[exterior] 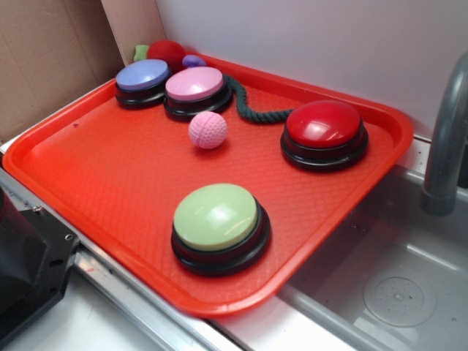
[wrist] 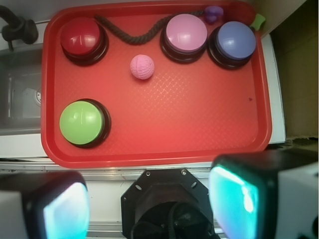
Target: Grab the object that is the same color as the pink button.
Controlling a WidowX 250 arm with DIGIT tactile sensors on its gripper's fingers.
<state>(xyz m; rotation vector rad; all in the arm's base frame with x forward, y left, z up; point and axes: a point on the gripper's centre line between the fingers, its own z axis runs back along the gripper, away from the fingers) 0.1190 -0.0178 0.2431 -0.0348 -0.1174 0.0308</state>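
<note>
Sitting on a steel counter beside a sink basin (exterior: 395,285) is a big red-orange tray (exterior: 110,175), and we've got cardboard (exterior: 51,58) and a pale wall behind it.

Going left to right in our wrist view: a red button (wrist: 81,37) at about 10 o'clock on the tray, a green button (wrist: 81,122) at roughly 8 o'clock, then the small pale-pink ball (wrist: 142,66) with golf-ball dimples, sitting alone on bare tray, just off center toward 11 o'clock. A dark green rope (wrist: 132,31) snakes along the top edge above it, between the red button and the pink button (wrist: 185,33). The pink button is at 12 to 1 o'clock, near the ball but not touching it. Next to it at 1 to 2 o'clock is the lavender-blue button (wrist: 235,41), the two bases just about touching. A small purple piece (wrist: 214,13) and a fuzzy red ball (exterior: 167,53) are tucked in the far corner behind them.

Our gripper (wrist: 149,206) hangs off the tray's near edge at 6 o'clock, well apart from the ball. Its jaws are spread wide with nothing between them; we see the fingers (wrist: 234,196) glowing teal.
</note>
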